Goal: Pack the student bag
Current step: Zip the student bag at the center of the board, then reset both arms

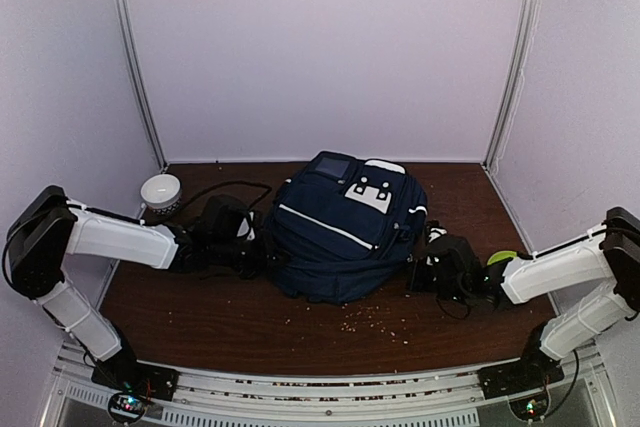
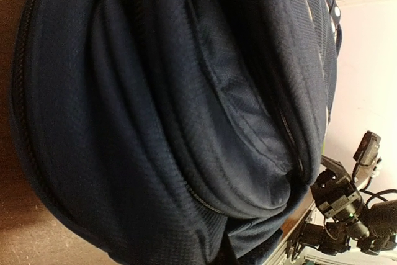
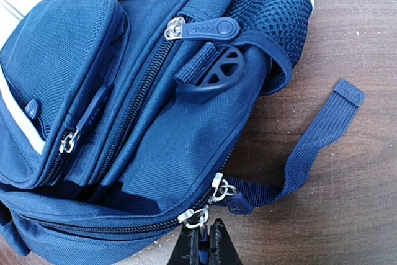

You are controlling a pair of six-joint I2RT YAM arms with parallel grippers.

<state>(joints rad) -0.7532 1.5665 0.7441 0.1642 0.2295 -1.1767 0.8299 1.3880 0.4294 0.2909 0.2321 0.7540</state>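
Bag [image 1: 340,237] flat on counter [image 1: 200,307], front up.
Long axis near-left to far-right; right gripper [image 3: 204,240] pinches zip pull [image 3: 195,217]; left gripper [image 1: 252,247] closed at its left side.

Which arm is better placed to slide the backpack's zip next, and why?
Right. The right gripper is shut on a metal zip pull at the backpack's bottom seam. The left gripper sits at the opposite side, and its camera shows mostly plain fabric.
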